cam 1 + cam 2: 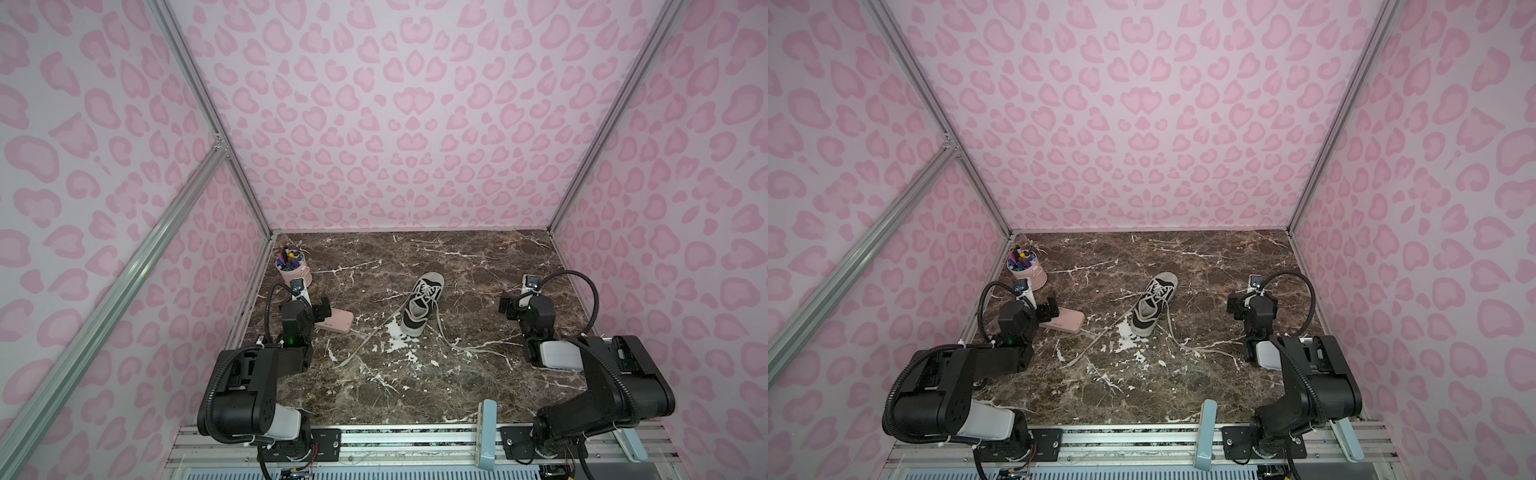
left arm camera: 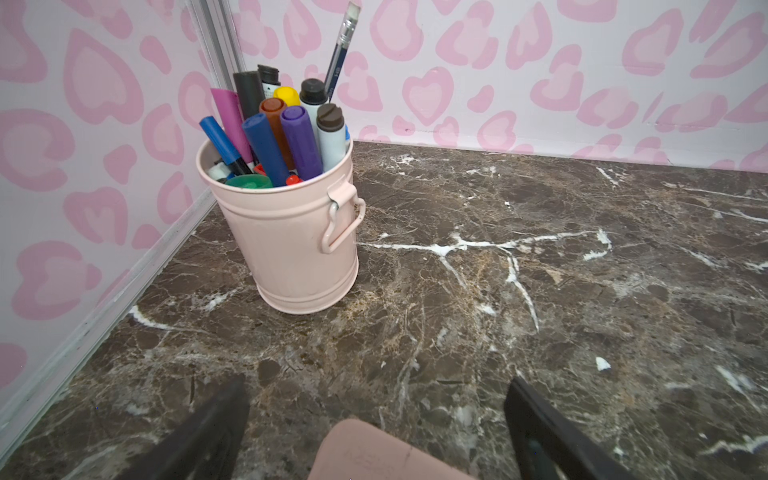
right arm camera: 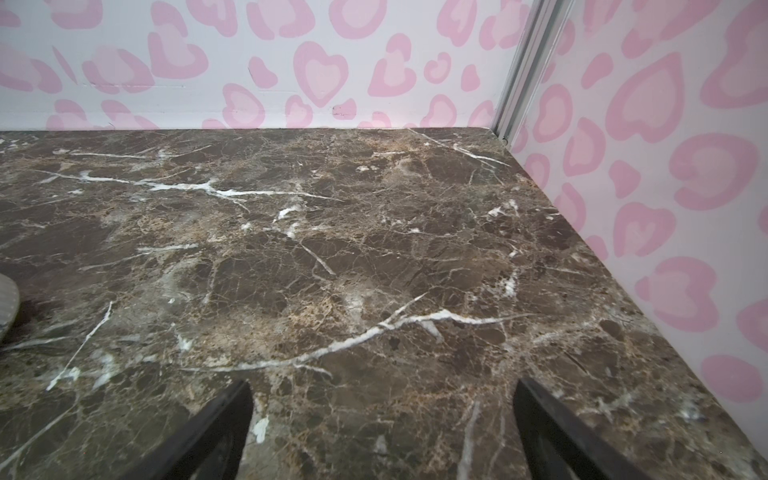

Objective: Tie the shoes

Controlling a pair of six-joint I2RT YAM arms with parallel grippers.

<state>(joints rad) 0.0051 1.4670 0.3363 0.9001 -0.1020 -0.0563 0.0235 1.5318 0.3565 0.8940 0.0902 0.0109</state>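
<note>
In both top views the shoes show as a single black sneaker (image 1: 420, 307) (image 1: 1152, 305) with a white sole, lying mid-table with its toe toward the back wall. Its white laces are untied. One lace (image 1: 365, 343) trails to the front left and the other (image 1: 455, 343) to the front right. My left gripper (image 1: 322, 309) (image 2: 378, 380) is open, low over one end of a pink case and left of the shoe. My right gripper (image 1: 509, 307) (image 3: 382, 384) hangs open over bare marble to the shoe's right. A sliver of the shoe's sole (image 3: 6, 307) shows in the right wrist view.
The flat pink case (image 1: 334, 322) (image 2: 374, 453) lies between my left gripper and the shoe. A pink pail of markers (image 1: 293, 270) (image 2: 291, 241) stands in the back left corner. Patterned walls close three sides of the table. A pale blue bracket (image 1: 486, 432) stands on the front rail.
</note>
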